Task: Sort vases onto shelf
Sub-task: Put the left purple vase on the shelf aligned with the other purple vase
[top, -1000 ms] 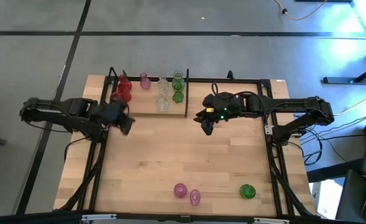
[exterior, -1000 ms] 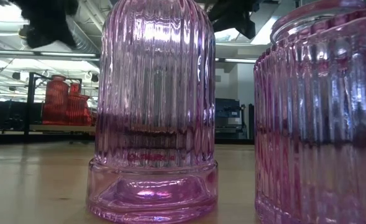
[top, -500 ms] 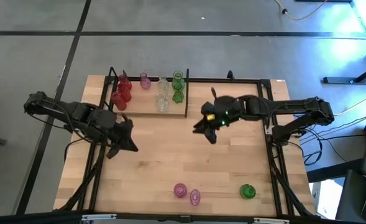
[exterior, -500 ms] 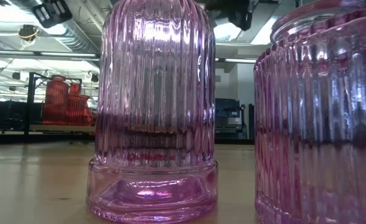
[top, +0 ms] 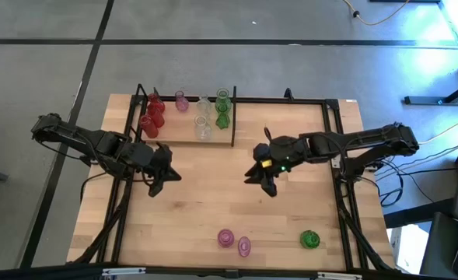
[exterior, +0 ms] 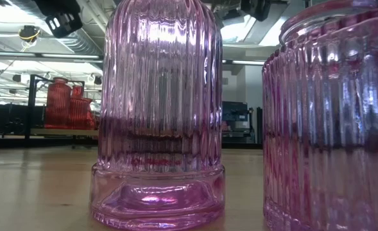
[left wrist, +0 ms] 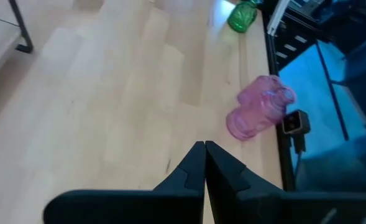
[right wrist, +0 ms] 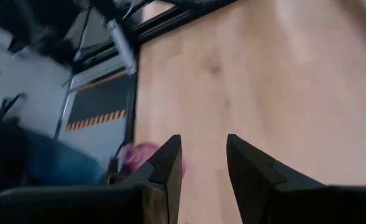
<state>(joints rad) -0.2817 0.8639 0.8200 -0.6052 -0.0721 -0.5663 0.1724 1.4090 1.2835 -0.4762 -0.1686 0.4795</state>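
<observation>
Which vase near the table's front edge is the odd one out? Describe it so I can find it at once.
Start at the wooden table's front edge, opposite the shelf. Three vases stand there: two pink vases close together near the middle, and farther right, alone, the green vase. It is the only green one off the shelf.

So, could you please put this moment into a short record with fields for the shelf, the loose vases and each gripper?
shelf: light-wood board at the table's far left, with black posts
vases on shelf: red, pink, clear and green
vases off shelf: two pink vases and one green vase near the front edge
left gripper: shut, empty, over bare table in front of the shelf
right gripper: open, empty, over the table's middle
</observation>
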